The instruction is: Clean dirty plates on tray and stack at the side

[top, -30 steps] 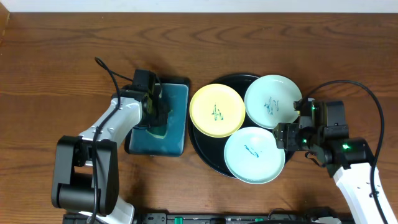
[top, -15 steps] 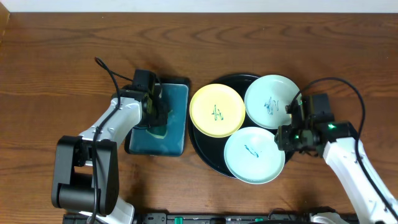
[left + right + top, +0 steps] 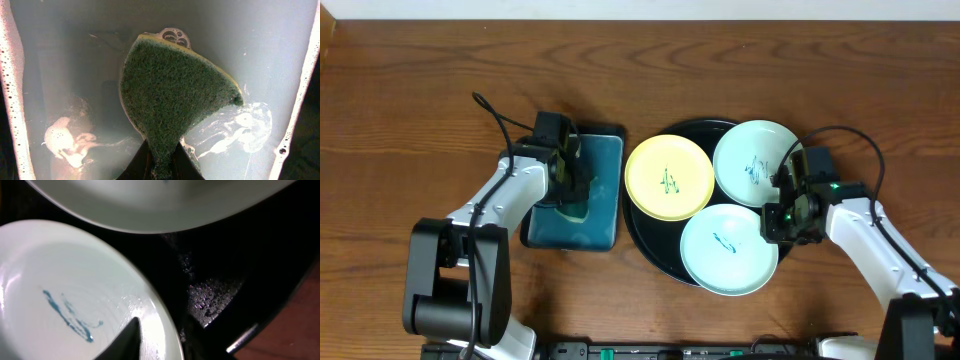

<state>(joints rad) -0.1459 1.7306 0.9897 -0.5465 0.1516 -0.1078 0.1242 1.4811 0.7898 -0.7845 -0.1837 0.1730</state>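
At the lower right of the overhead frame, the right pincer (image 3: 776, 222) sits over the rim of the lower mint plate (image 3: 60, 290), one finger (image 3: 125, 339) on its inner slope; it is still closing, not yet clenched. That plate lies on the black tray (image 3: 642, 240), just below the upper mint plate (image 3: 755, 163). Such a shallow bite could slip, tipping the plate against its neighbour. The left pincer (image 3: 160, 167) grasps the sponge (image 3: 175, 95).

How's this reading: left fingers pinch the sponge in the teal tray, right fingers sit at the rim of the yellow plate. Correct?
Wrong plate. The right wrist view shows the right fingers at the rim of the near mint-blue plate with the blue scribble, not the yellow plate. The left fingers do pinch the sponge in the teal tray.
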